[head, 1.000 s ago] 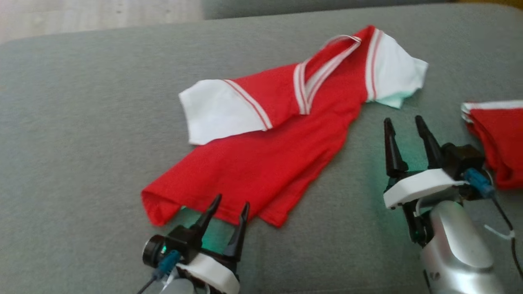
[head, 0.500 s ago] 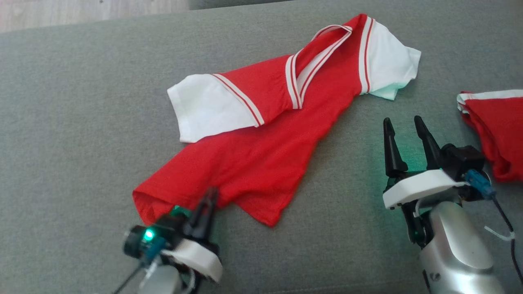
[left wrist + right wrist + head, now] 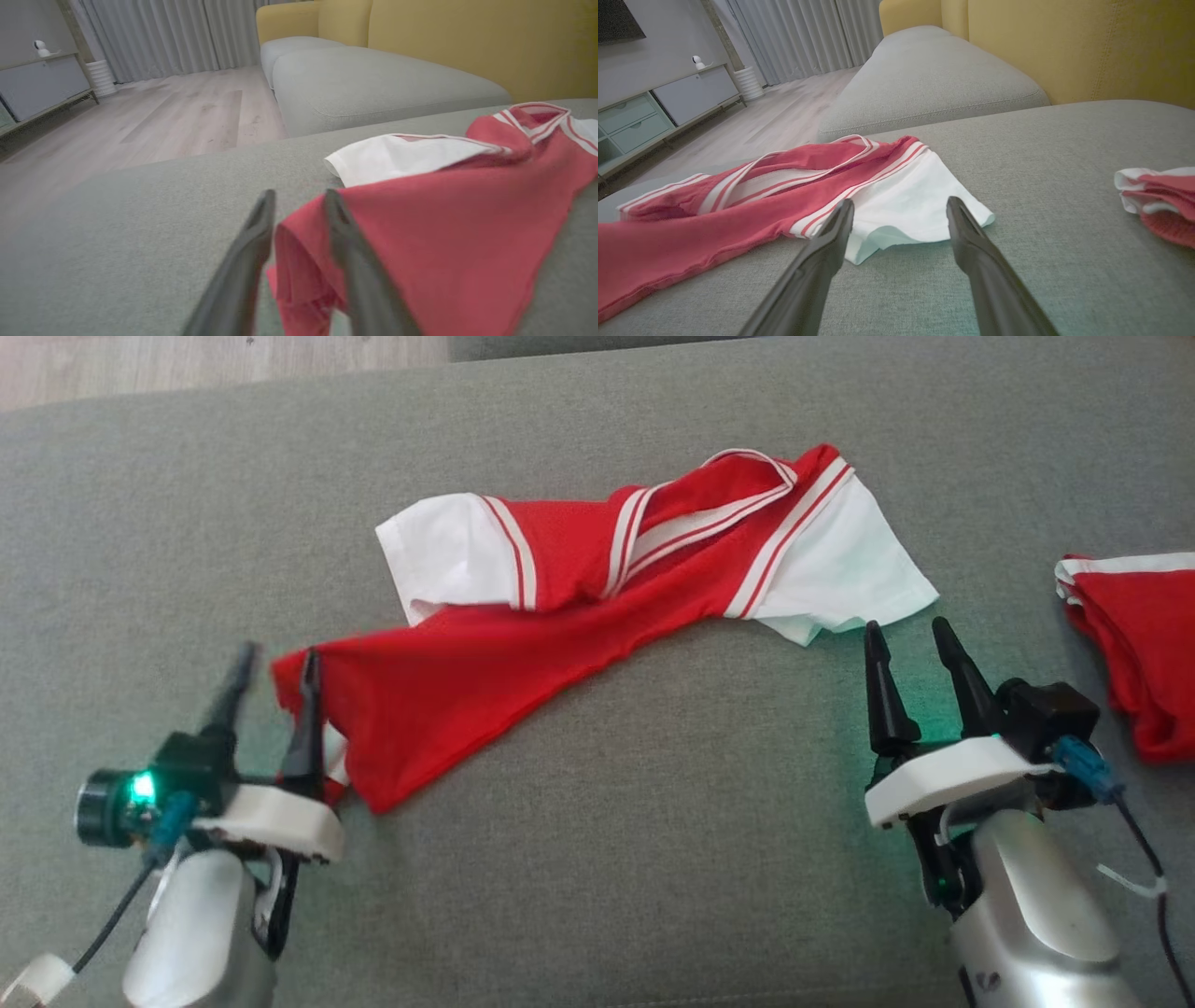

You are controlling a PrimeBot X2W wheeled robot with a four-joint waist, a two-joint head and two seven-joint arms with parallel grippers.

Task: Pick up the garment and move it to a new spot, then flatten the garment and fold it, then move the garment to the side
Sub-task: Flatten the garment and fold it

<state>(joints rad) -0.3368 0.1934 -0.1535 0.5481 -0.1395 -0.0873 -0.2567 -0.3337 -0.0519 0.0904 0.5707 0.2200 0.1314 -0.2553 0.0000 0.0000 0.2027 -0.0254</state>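
Observation:
The garment [image 3: 485, 681] is a red shirt with white, stripe-edged sleeves, lying stretched across the grey cushion [image 3: 653, 859]. My left gripper [image 3: 277, 661] is at its left hem corner, jaws partly parted, with the raised red corner standing between the fingers. In the left wrist view the garment [image 3: 444, 224] bunches between that gripper's tips [image 3: 300, 198], against the right finger. My right gripper [image 3: 906, 635] stands open just below the white right sleeve, touching nothing. In the right wrist view its tips [image 3: 900, 205] frame the sleeve of the garment [image 3: 691, 224].
A second red-and-white folded garment [image 3: 1139, 644] lies at the cushion's right edge, also in the right wrist view [image 3: 1162, 200]. Wooden floor [image 3: 187, 364] lies beyond the far edge. Another grey cushion [image 3: 373, 84] and a yellow backrest [image 3: 444, 46] stand behind.
My left gripper closed on the hem, dragged it left so the garment stretched and its collar end swung down, and its jaws have now parted somewhat. The right gripper has barely moved.

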